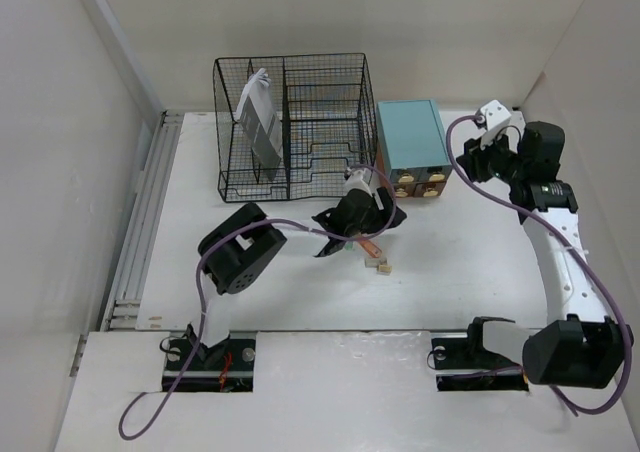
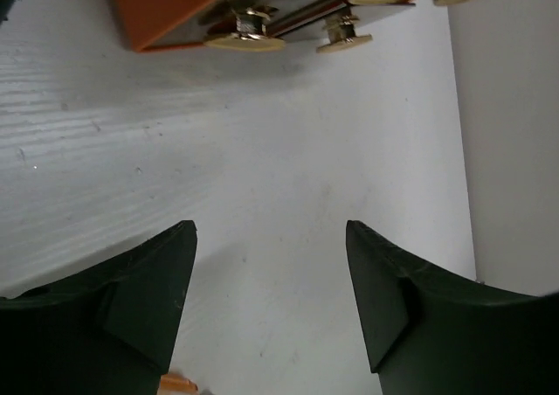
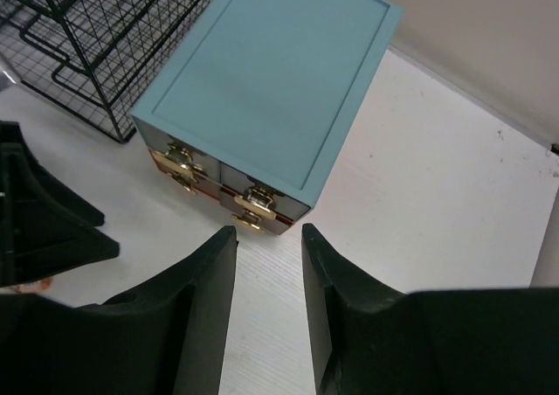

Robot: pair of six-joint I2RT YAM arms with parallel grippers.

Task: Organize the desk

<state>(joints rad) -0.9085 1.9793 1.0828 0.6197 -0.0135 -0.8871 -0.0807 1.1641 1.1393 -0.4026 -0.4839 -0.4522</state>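
Top external view: counter, white, matte, rectangular, lying beneath the teal drawer box and spreading around it. Left end effector, fingers wide apart, before the box front. Right end effector, gap narrow, empty, right of the box. Packet left of the box, print unreadable.

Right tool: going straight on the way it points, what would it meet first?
Most likely the front of the teal drawer box, at its gold handles; only bare desk lies between, though depth is unclear.
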